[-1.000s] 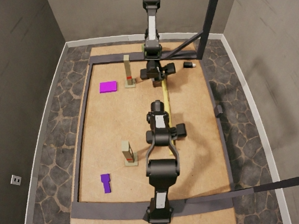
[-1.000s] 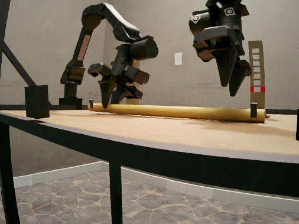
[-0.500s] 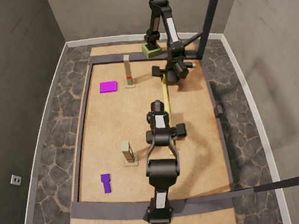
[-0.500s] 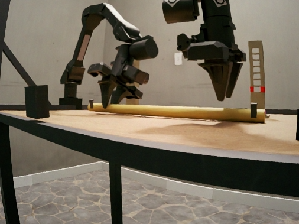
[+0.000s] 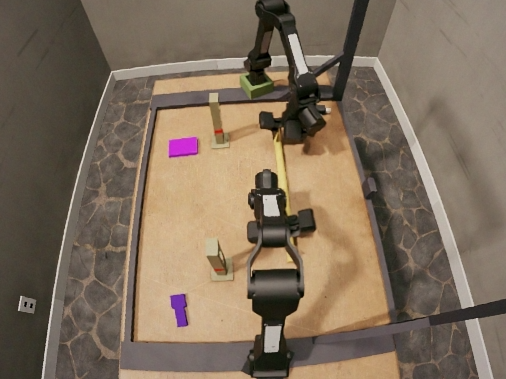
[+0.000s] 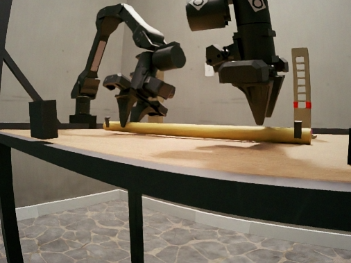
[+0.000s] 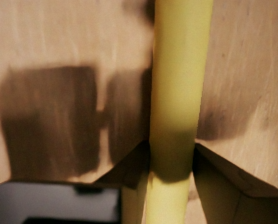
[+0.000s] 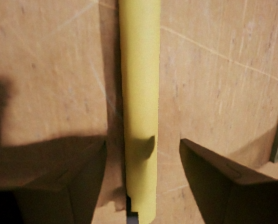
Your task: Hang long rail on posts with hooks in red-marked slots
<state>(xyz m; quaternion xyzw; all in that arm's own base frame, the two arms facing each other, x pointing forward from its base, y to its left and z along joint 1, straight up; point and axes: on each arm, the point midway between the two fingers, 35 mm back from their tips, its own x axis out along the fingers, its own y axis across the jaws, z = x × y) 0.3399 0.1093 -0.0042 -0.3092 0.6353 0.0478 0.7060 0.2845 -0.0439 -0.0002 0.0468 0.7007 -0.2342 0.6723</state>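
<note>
Presently, the long yellow cylindrical rail [image 5: 281, 168] [image 6: 208, 130] [image 7: 180, 75] [image 8: 140, 75] lies low over the wooden table [image 5: 225, 188] [image 6: 166, 148], off the posts, its long axis roughly parallel to the table's long sides and to the line between the posts. One end points toward the right arm's side, the other toward the left arm's. Count: one rail; two upright tan posts, the one on the right arm's side [image 5: 215, 113] [image 6: 306, 118] and the one on the left arm's side [image 5: 212, 249] [image 6: 155, 118], each with a red mark; two dark end hooks, one at the far end [image 6: 107, 121] and one at the near end [image 6: 297, 129] in the exterior view; one flat magenta block [image 5: 183, 147]; one purple stepped piece [image 5: 180, 310]. The left gripper [image 5: 290, 220] [image 6: 129, 123] [image 7: 169, 148] is clenched on the rail, a finger against each side. The right gripper [image 5: 276, 133] [image 6: 263, 121] [image 8: 143, 146] is released and partly spread above the rail, a gap visible on either side. Overhead, the arms cover parts of the rail and both sets of fingertips; the left-side post is mostly hidden in the exterior view. The hook shapes are hard to make out.
</note>
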